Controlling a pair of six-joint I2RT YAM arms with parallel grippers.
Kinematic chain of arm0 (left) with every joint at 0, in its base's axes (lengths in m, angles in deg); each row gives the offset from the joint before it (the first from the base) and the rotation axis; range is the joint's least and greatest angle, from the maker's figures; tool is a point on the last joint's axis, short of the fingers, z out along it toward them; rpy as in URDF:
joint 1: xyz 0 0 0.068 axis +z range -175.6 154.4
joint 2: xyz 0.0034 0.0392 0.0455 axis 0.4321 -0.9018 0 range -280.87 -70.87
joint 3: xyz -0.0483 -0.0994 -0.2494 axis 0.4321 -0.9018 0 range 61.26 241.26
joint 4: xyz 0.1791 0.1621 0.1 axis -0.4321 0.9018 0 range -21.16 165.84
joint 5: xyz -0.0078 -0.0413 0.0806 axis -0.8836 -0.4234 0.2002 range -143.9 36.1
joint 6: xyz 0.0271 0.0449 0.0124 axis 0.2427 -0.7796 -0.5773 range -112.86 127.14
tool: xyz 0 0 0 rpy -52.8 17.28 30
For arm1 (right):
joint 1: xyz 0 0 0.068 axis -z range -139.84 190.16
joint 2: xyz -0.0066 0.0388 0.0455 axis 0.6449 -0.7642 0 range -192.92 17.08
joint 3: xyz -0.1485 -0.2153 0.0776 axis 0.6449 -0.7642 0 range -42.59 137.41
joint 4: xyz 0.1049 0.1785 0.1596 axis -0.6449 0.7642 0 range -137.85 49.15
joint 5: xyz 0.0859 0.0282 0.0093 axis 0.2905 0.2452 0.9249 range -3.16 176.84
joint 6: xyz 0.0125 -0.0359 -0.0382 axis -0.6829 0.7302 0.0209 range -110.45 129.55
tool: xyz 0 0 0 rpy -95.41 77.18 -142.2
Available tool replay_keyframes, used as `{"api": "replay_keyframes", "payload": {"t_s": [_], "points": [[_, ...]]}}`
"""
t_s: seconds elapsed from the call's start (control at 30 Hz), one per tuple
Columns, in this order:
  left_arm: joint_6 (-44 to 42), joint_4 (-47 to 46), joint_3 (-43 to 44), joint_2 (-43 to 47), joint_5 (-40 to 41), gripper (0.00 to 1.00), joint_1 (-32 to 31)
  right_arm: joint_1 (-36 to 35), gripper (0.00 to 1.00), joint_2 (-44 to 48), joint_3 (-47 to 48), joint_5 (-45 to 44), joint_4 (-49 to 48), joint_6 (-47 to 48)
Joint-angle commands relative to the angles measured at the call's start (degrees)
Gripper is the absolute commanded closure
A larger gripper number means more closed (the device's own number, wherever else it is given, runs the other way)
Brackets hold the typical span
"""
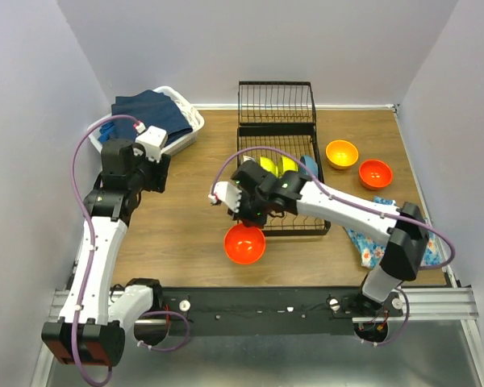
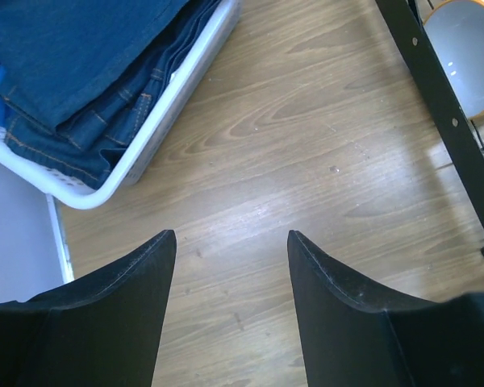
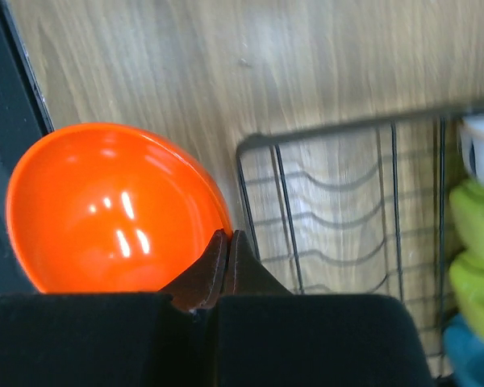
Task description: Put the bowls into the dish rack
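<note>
My right gripper (image 3: 228, 235) is shut on the rim of a red-orange bowl (image 3: 105, 210), held just off the near-left corner of the black wire dish rack (image 3: 339, 137). From above, this bowl (image 1: 244, 243) hangs below the gripper (image 1: 244, 216), in front of the rack (image 1: 278, 121). Two lime-yellow bowls (image 1: 276, 165) and a blue one (image 1: 308, 164) stand in the rack; a white ribbed bowl (image 3: 482, 141) shows beside them. An orange-yellow bowl (image 1: 342, 153) and another red-orange bowl (image 1: 375, 173) sit right of the rack. My left gripper (image 2: 230, 234) is open and empty over bare wood.
A white basket (image 1: 189, 133) of navy denim clothes stands at the back left, close to my left gripper (image 1: 160, 168). A floral blue cloth (image 1: 363, 240) lies at the right under my right arm. Walls close the table on three sides.
</note>
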Motion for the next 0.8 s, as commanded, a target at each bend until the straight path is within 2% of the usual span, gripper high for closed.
{"api": "replay_keyframes", "payload": {"t_s": [0.0, 0.13, 0.37, 0.63, 0.77], "points": [[-3.0, 1.7, -0.4, 3.2, 0.8, 0.33, 2.2, -4.1, 0.99, -6.3, 6.0, -0.1, 2.0, 8.7], [-2.5, 1.9, 0.2, 4.7, 0.1, 0.33, 5.8, -6.1, 0.99, -11.3, 7.7, -0.1, 1.2, 11.7], [0.4, 3.5, -0.8, 7.1, -5.6, 0.33, 9.2, -6.4, 0.99, -17.9, 13.5, 3.2, -0.4, 12.0], [-1.7, 4.7, -3.9, 11.5, -13.5, 0.33, 9.8, -7.5, 0.99, -23.4, 18.7, 7.0, -0.7, 11.0], [-3.4, 5.3, -3.5, 12.9, -13.2, 0.33, 9.9, -7.5, 0.93, -26.1, 20.8, 8.8, -0.3, 10.8]]}}
